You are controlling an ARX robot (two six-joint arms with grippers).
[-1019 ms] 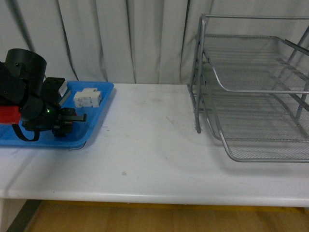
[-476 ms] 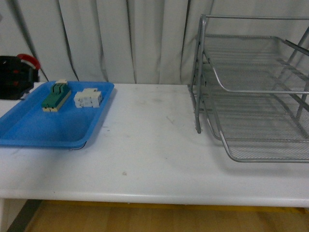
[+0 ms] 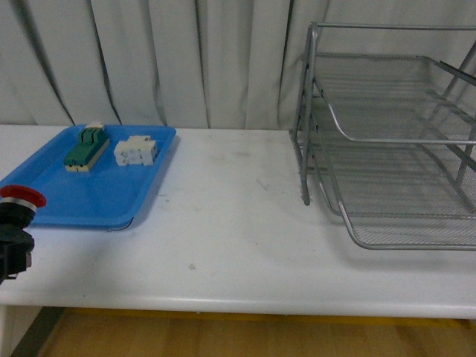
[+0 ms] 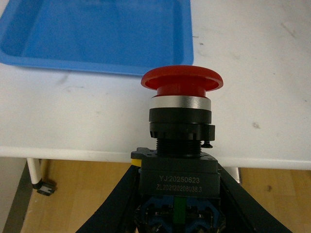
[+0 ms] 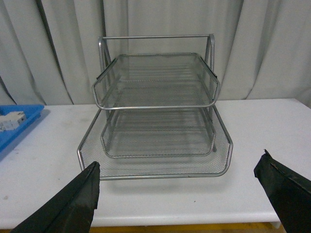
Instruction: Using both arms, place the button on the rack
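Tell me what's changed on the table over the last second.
The left gripper, shut on the button, lifted away from the blue tray, swung out towards the left edge of the front view, and now holds the button upright, low at the table's front left. The green and cream switch, the white block and the rack have not moved.

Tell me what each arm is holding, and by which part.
The left tool grips the button by its black lower body, red cap up. The right tool is open, holding nothing.
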